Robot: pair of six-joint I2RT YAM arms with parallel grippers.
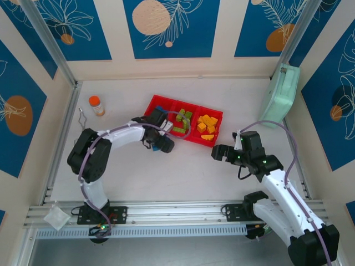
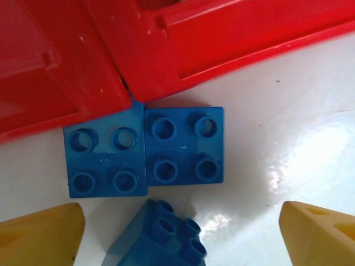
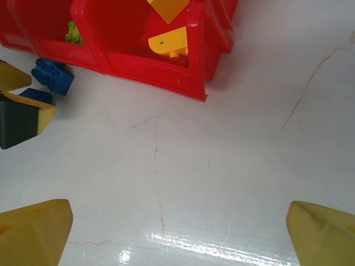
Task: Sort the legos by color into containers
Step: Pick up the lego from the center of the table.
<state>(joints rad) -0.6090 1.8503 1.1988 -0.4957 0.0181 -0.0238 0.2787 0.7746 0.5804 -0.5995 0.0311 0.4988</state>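
Left gripper (image 2: 180, 235), jaws wide apart and empty, hangs over three blue legos (image 2: 183, 147) just beside the red tray (image 2: 233, 39).

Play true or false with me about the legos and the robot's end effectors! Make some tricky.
1. Three blue legos lie on the table beside the red tray. True.
2. The right end effector holds a yellow lego. False: it is open and empty above the table.
3. Green legos sit in the tray's middle compartment. True.
4. The orange-capped bottle stands inside the tray. False: it stands on the table, left of it.
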